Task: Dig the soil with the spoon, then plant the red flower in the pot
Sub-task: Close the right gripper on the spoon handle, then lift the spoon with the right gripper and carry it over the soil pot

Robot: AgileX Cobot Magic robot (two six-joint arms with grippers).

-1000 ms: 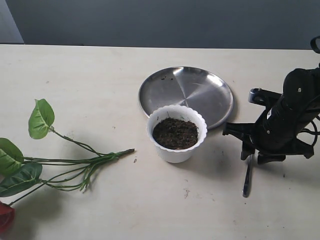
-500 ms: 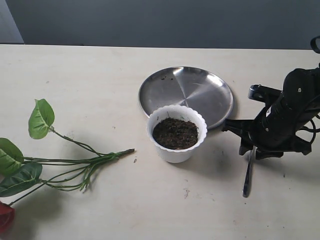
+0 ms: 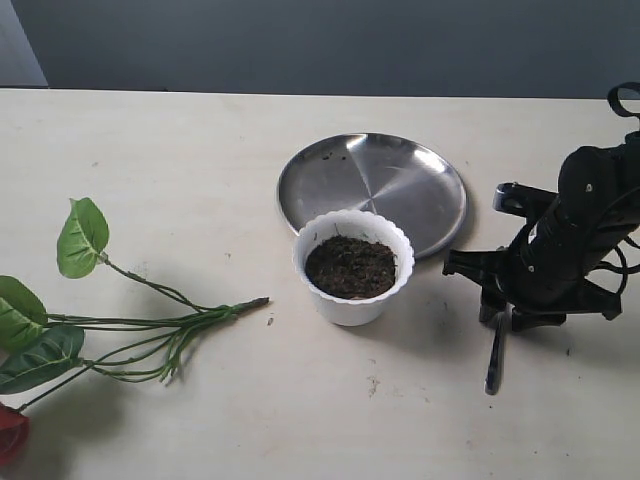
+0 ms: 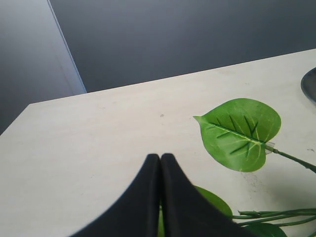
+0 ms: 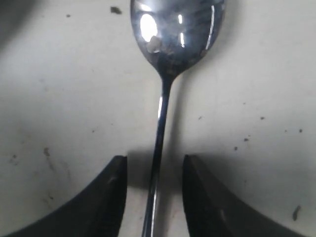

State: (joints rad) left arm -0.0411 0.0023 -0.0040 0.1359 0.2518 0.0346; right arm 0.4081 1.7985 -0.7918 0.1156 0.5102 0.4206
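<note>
Right gripper (image 5: 153,190) straddles the thin shiny silver spoon (image 5: 165,84), unclenched, at the scalloped white pot's (image 3: 353,300) three o'clock. Dark crumbly soil (image 3: 350,266) undug; red artificial flower (image 3: 12,432) unplanted, at eight o'clock.

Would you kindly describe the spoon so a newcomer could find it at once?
Start at the steel plate behind the white pot, then look right to the black right gripper. Between its open fingers lies the spoon: the only thin, shiny silver utensil on the table.
</note>
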